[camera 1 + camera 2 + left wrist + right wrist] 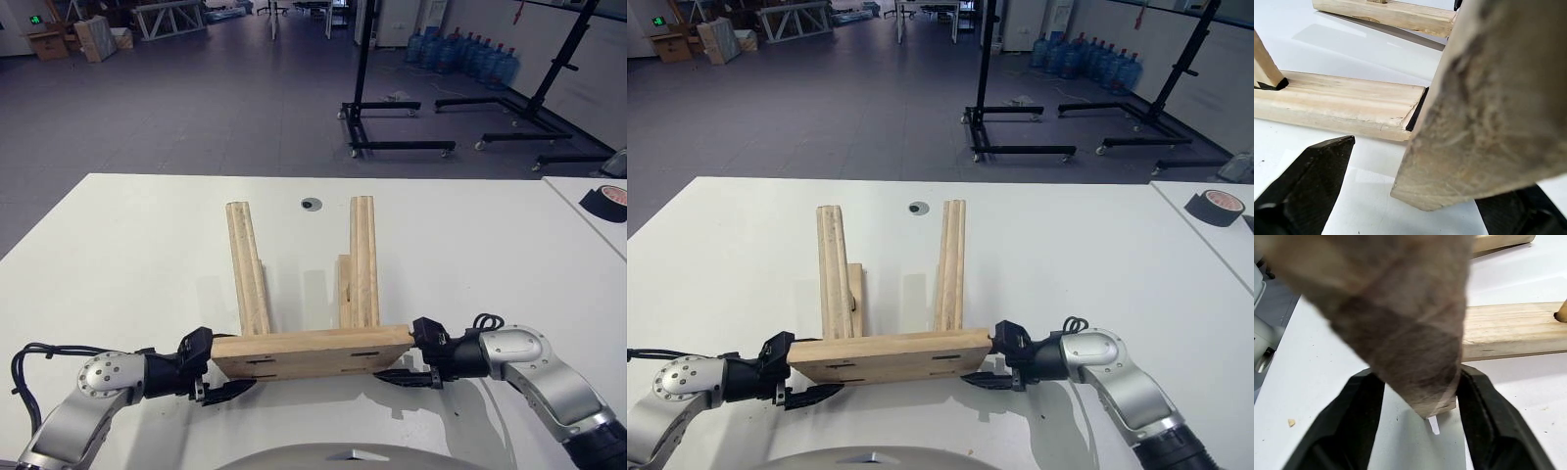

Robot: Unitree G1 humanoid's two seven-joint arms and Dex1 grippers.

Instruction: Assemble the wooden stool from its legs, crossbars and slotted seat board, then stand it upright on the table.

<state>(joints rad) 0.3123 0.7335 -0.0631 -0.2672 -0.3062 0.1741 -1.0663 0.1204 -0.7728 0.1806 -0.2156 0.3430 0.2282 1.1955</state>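
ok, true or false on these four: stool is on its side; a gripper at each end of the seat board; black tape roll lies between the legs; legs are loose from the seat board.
1. The stool lies on its side, legs pointing away from the robot: true.
2. The left gripper and right gripper are at opposite ends of the seat board: true.
3. The black tape roll lies between the legs: false, it is on the neighbouring table at the right.
4. The legs are loose: false, they are joined to the seat board.

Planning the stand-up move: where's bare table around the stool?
Free: table left of the left legs, right of the right legs, and beyond the leg tips around the cable hole. Crowded: near edge, where left gripper and right gripper flank the seat board.
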